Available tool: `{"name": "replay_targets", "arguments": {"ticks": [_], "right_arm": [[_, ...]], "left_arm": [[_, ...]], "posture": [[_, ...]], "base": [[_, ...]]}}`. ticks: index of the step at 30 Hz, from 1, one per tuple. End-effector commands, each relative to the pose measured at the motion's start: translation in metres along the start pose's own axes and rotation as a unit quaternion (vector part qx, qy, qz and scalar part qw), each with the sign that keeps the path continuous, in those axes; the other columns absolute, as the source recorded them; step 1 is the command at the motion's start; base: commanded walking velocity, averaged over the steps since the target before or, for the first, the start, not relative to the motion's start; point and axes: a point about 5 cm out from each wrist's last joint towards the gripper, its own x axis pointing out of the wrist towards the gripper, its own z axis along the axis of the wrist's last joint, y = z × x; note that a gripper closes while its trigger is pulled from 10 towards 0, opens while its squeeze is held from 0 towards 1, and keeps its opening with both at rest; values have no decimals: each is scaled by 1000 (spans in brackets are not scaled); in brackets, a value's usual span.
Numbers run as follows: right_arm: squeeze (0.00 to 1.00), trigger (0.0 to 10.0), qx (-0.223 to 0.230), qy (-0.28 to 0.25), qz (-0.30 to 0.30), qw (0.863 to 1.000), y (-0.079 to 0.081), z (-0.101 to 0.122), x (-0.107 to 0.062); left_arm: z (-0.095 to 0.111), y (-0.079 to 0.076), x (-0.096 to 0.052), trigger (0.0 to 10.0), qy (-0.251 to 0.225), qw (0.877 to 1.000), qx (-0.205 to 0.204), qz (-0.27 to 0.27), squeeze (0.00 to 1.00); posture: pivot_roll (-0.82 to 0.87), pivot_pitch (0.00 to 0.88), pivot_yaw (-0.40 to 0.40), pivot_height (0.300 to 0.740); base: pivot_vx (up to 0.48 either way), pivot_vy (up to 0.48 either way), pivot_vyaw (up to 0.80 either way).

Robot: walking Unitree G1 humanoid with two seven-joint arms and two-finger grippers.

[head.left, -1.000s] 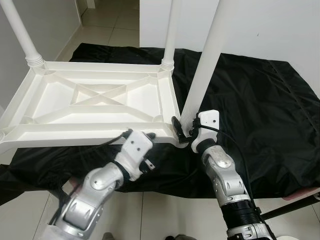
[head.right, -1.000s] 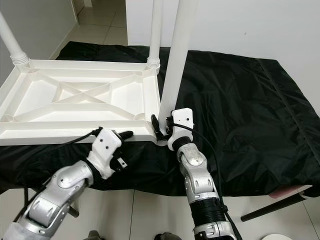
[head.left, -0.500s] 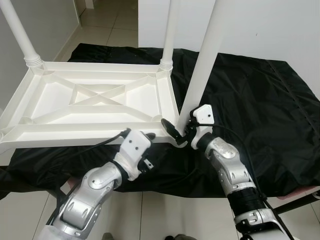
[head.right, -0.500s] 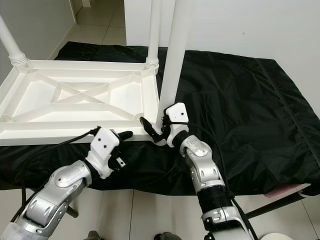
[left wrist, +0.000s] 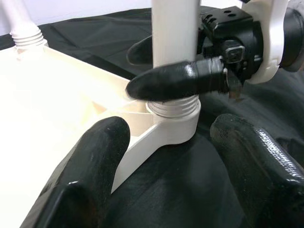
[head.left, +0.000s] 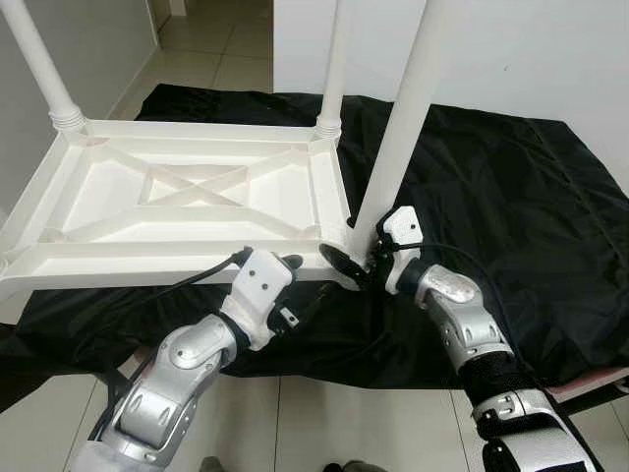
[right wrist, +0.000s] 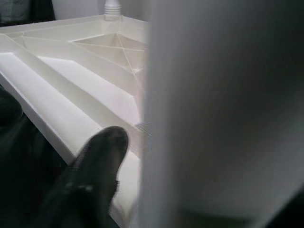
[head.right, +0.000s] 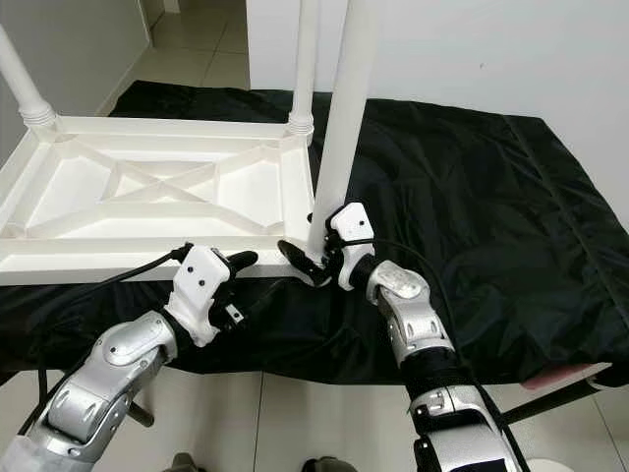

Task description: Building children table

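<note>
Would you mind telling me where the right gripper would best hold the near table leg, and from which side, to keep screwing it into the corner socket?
Probably low on the smooth round shaft of the leg, just above its ribbed collar, coming from the right, where the right gripper sits with a finger on either side. The upside-down tabletop blocks the left.
</note>
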Motion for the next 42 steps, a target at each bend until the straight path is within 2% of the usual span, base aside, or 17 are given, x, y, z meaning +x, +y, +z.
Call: {"name": "replay_targets", "arguments": {"ticks": [1,7,8,9,10,14,18,19,21,22,25,30,31,35,36,37,42], "right_arm": [[0,0,3,5,9,1000,-2,-4,-3],[0,0,5,4,13,1000,-3,-6,-3],[0,2667,7,3,14,1000,-2,-6,-3],[0,2667,7,3,14,1000,-2,-6,-3],[0,10000,13,3,14,1000,-1,-7,-3],[0,10000,20,-1,-7,1000,-1,-6,-3],[0,10000,13,10,-73,997,1,-5,1],[0,10000,13,10,-73,997,1,-5,1],[0,10000,27,7,-131,991,8,-5,5],[0,10000,27,7,-131,991,8,-5,5],[0,10000,58,5,-203,977,20,-5,10],[0,10000,67,-2,-258,964,34,-2,16],[0,10000,82,-3,-298,951,37,1,18],[0,10000,92,-5,-311,946,40,4,21],[0,10000,84,-20,-284,955,46,11,25],[0,10000,79,-23,-274,958,47,13,25],[0,10000,69,-21,-271,960,47,14,24]], "left_arm": [[3,-2,-1,10000,-1,1000,6,-16,0],[4,-1,0,10000,-2,1000,5,-16,0],[4,-1,0,10000,-2,1000,5,-17,0],[4,-1,0,10000,-2,1000,5,-17,0],[4,-2,0,10000,-2,1000,5,-19,0],[4,-2,1,10000,-1,1000,6,-22,0],[5,-2,1,10000,-2,1000,8,-23,0],[5,-2,1,10000,-2,1000,8,-23,0],[5,-2,1,10000,-1,1000,8,-23,0],[5,-2,1,10000,-1,1000,8,-23,0],[5,-3,1,10000,-1,1000,8,-22,0],[5,-3,1,10000,-2,1000,8,-21,0],[5,-4,1,10000,-3,1000,7,-21,0],[6,-4,1,10000,-3,1000,6,-21,0],[5,-4,1,10000,-2,1000,7,-22,0],[5,-4,1,10000,-2,1000,7,-23,0],[5,-3,1,10000,-2,1000,8,-24,0]], "posture": [[4,86,-67,740],[-10,87,-68,740],[-17,88,-65,740],[-17,88,-65,740],[-17,88,-65,740],[-21,92,-63,740],[-25,97,-65,740],[-25,97,-65,740],[-27,100,-67,740],[-27,100,-67,740],[-26,101,-70,740],[-24,100,-72,740],[-23,103,-72,740],[-24,104,-69,740],[-26,104,-67,740],[-28,105,-68,740],[-26,105,-67,740]], "base": [[0,0,0],[0,0,0],[0,0,0],[0,0,0],[0,0,0],[0,0,0],[0,0,0],[0,0,0],[0,0,0],[0,0,0],[0,0,0],[0,0,0],[0,0,0],[0,0,0],[0,0,0],[0,0,0],[0,0,0]]}}
